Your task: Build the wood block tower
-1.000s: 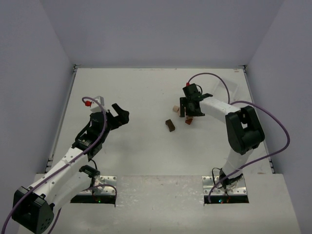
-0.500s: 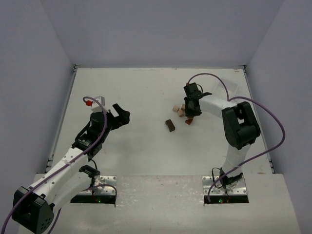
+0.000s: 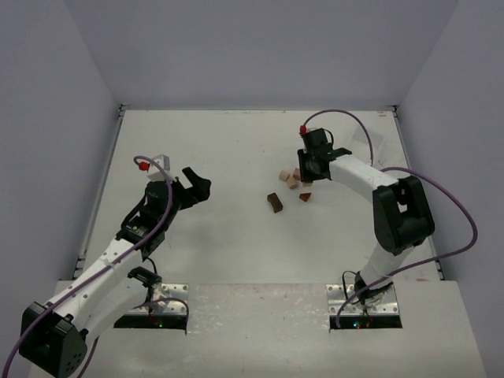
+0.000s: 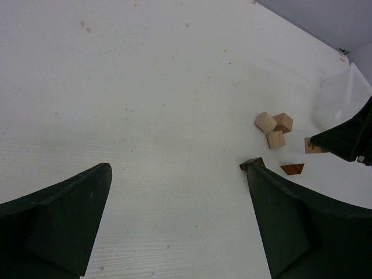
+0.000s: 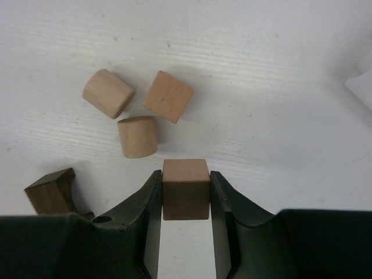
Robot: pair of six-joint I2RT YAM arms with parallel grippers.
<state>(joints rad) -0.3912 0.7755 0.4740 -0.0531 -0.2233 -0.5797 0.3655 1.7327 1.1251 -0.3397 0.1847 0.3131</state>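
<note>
My right gripper (image 5: 185,179) is shut on a reddish-brown cube (image 5: 185,189) and holds it just off the table. Beyond it lie three pale tan blocks: a cylinder (image 5: 108,93), a cube (image 5: 168,96) and a second cylinder (image 5: 138,136). A dark brown block (image 5: 51,190) lies to the left. In the top view the right gripper (image 3: 309,168) is just right of the pale blocks (image 3: 288,178), with the dark block (image 3: 274,202) and a reddish wedge (image 3: 305,196) nearer. My left gripper (image 3: 200,182) is open and empty, well left of them.
A clear plastic tray (image 4: 336,100) lies to the right of the blocks, at the far right of the left wrist view. White walls enclose the table on three sides. The left wrist view shows bare table between its open fingers (image 4: 70,215).
My right gripper has drawn back a little from above the blocks, shut on the reddish-brown cube. The left arm has not moved.
</note>
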